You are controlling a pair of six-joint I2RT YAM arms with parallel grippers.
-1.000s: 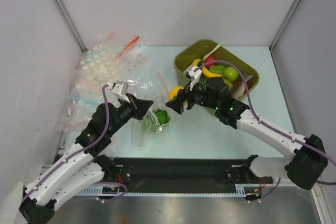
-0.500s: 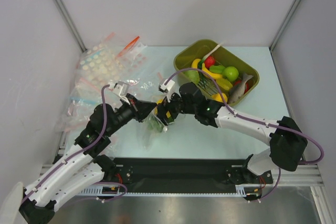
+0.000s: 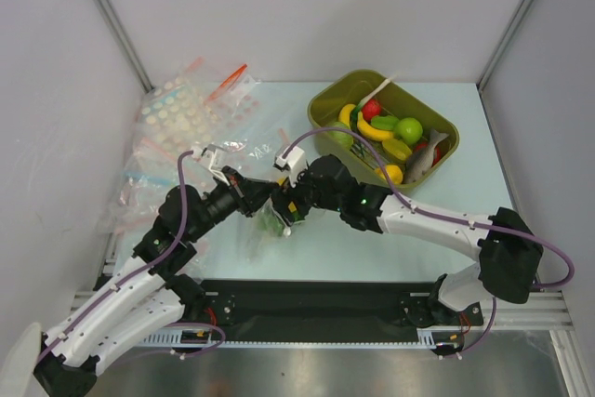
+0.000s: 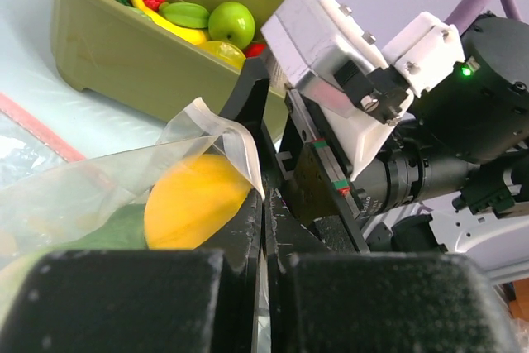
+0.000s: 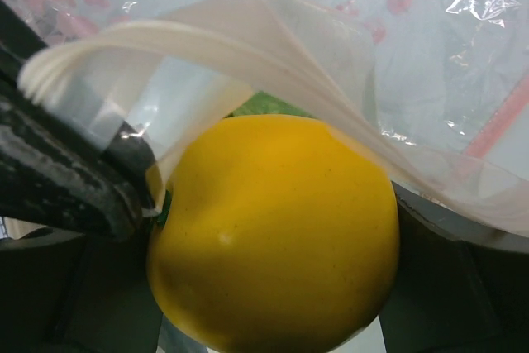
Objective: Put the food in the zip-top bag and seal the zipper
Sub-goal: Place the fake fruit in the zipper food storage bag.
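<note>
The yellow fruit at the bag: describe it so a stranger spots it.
Left of the olive bin, mid-table, the right end effector holds the yellow fruit at the mouth of the clear bag. It is round, smooth, yellow-orange, unlike the bin's curved bananas and the green lettuce behind it.

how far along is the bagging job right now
Done: the ruffled green toy lettuce looks already inside the clear plastic zip-top bag. In hand: the left claw pinches the bag's lip open while the right claw holds the round yellow-orange toy fruit at the mouth. Left: release the fruit, press the colourless zipper strip shut.
</note>
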